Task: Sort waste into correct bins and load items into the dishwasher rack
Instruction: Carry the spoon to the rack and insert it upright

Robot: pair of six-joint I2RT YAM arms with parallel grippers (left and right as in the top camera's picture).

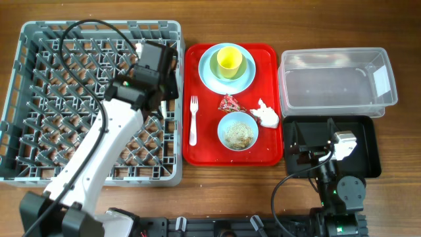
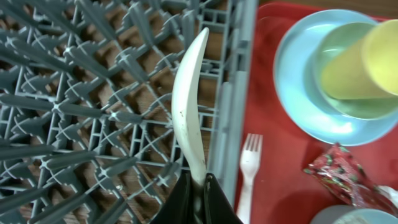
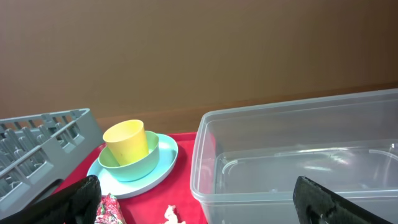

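Left gripper (image 2: 199, 182): jaws narrow, pinching the white spoon (image 2: 188, 106) by the handle end. The spoon hangs over the rack (image 2: 74, 93), bowl end forward, just inside the rack's right wall. Can't tell whether it touches the pegs.

Step in hand, my read: put the spoon in the rack. To do it well:
- Go low before release so it doesn't bounce.
- Line it up along a channel between peg rows, not across the peg tips.
- Shift away from the wall, or it may tip out onto the red tray (image 1: 204, 148).
- It's thin, light plastic, so open slowly and lift straight up in case it sticks to a pad.

Right gripper (image 3: 205, 205): jaws wide, holding nothing, parked over the black tray (image 1: 368, 158) beside the clear tub (image 1: 335, 85).

Not yet sorted, all on the red tray:
- fork (image 1: 193, 122)
- plate (image 1: 209, 76) carrying a small bowl (image 1: 243, 66) with the yellow cup (image 1: 229, 60) in it
- scrap bowl (image 1: 237, 131)
- wrapper (image 1: 230, 103)
- napkin (image 1: 266, 114)
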